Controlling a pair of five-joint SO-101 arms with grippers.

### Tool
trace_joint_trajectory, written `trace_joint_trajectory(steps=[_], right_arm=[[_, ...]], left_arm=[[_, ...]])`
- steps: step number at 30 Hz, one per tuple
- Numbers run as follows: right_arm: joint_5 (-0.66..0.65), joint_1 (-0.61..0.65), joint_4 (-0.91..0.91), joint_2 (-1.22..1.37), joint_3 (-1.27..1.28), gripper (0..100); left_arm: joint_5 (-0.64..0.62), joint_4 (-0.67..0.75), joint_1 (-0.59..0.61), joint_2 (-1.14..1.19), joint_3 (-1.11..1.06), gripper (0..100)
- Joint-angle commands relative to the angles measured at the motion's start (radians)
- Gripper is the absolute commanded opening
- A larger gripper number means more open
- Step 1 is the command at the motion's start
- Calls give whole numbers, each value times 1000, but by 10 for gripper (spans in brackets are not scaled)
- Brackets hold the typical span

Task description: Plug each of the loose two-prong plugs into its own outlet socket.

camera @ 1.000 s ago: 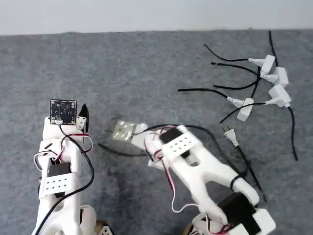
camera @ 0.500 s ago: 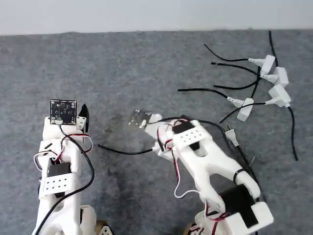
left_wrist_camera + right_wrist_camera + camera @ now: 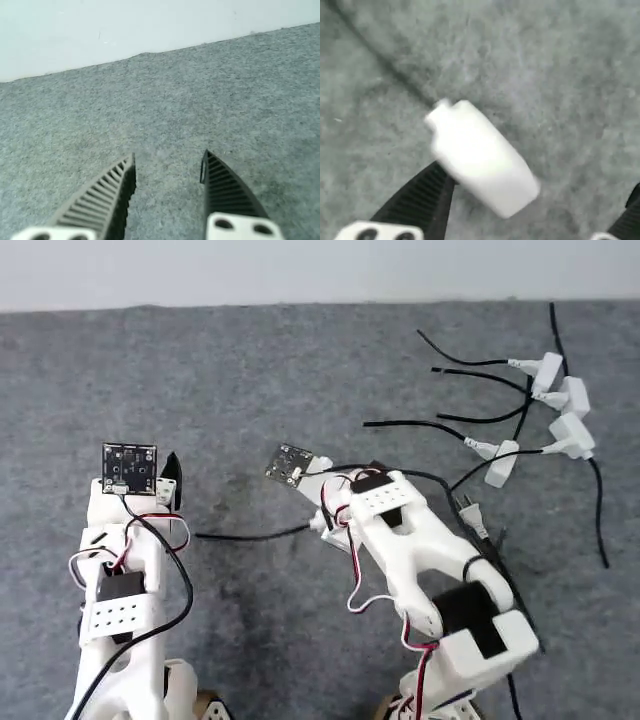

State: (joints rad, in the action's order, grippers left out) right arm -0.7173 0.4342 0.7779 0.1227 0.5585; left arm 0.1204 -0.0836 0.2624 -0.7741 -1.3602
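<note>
Closest to me, the left arm point(image 3: 120, 580) stood at the near left of the table. The left gripper point(image 3: 168, 155) hung over the grey carpet point(image 3: 165, 100) with its two ribbed fingers point(image 3: 112, 195) apart.

The right arm point(image 3: 400, 530) leaned in from the near centre toward the middle of the table. Through its wrist camera I saw the right gripper point(image 3: 537, 182) spread wide, one black finger point(image 3: 417, 200) on one side and the tip of the other at the very edge of the frame. A white connector point(image 3: 480, 157) lay tilted on the carpet between them. It touched the first finger and was well clear of the second, so it was not clamped. Its narrow neck pointed away from the gripper, and a black cable point(image 3: 385, 62) ran off from there. I could not tell whether it was a plug or a socket. From above, that cable stretched out from under the wrist toward the left arm and ended apart from it.

Just beside the right arm, on its outer side, a loose two-prong plug point(image 3: 470, 512) lay flat with its prongs toward the far side, its cord trailing back along the arm.

Farther off at the far right sat four white socket bodies point(image 3: 502, 462) near one another, each on a black cord, with the cords crossing. Whether any held a plug I could not tell. Behind them was the pale wall point(image 3: 300, 270).
</note>
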Motion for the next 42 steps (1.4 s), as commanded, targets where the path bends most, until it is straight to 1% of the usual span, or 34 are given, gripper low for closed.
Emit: trace_joint_trajectory(steps=[1, 5, 11, 17, 24, 28, 32, 36, 42], right_arm=[[8, -42, 13, -8, -81, 468], [98, -91, 35, -125, -74, 468], [107, -90, 27, -326, 52, 468], [107, -24, 35, -366, 149, 468], [106, -19, 79, -374, 207, 468], [81, 44, 71, -357, 244, 468], [74, 110, 21, -314, 262, 468], [74, 91, -22, -217, 180, 468], [115, 19, -19, 39, -84, 468]], left_arm=[[9, 29, -8, -18, 12, 204], [9, 29, -8, -18, 12, 204], [9, 29, -8, -18, 12, 204], [9, 29, -8, -18, 12, 204], [9, 29, -8, -18, 12, 204], [9, 29, -8, -18, 12, 204], [9, 29, -8, -18, 12, 204], [9, 29, -8, -18, 12, 204], [9, 29, -8, -18, 12, 204]])
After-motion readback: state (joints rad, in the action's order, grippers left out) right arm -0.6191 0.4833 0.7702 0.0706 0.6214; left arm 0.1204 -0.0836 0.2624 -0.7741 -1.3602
